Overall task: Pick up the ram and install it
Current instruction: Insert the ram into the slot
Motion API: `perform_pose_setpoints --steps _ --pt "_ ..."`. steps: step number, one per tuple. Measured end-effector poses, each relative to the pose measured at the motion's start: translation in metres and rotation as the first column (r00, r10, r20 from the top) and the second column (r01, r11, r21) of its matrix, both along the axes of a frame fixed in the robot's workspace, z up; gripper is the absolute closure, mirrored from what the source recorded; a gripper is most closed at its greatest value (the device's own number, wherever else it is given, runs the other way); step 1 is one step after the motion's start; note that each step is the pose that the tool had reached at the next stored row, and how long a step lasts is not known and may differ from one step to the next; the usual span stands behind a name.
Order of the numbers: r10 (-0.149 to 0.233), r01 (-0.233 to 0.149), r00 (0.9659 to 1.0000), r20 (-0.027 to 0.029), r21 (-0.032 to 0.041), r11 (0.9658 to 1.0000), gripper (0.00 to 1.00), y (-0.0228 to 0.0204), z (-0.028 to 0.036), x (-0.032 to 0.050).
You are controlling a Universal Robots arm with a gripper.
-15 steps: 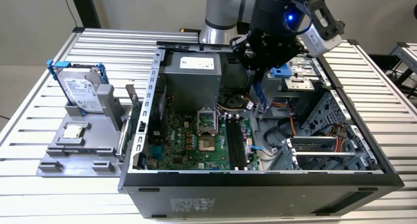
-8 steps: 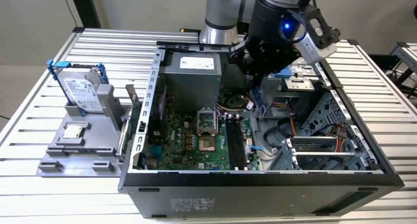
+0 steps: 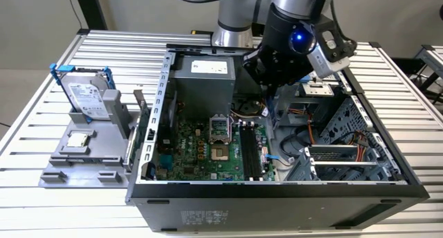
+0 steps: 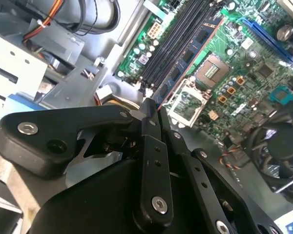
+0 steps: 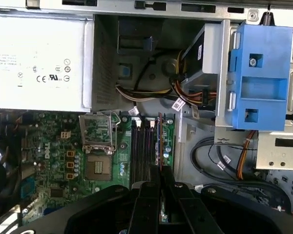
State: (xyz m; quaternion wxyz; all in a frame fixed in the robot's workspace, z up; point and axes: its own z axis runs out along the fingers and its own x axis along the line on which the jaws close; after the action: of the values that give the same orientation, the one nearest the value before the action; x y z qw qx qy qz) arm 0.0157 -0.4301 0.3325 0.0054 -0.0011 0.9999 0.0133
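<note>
Thin dark ram (image 4: pixel 185 58) edge-on along the memory slots (image 5: pixel 142 146)

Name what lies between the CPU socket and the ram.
In the first wrist view, black memory slots lie between the CPU socket and the ram, side by side along the ram.
</note>
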Motion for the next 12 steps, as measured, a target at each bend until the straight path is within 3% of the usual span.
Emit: perform_pose_setpoints --steps 3,12 --pt "-0.016 0.016 0.9999 0.0 0.0 0.9999 1.0 0.0 -0.0055 0.0" --pt "-0.018 0.018 0.9998 0.0 0.0001 0.9998 1.0 -0.0029 -0.0219 0.0"
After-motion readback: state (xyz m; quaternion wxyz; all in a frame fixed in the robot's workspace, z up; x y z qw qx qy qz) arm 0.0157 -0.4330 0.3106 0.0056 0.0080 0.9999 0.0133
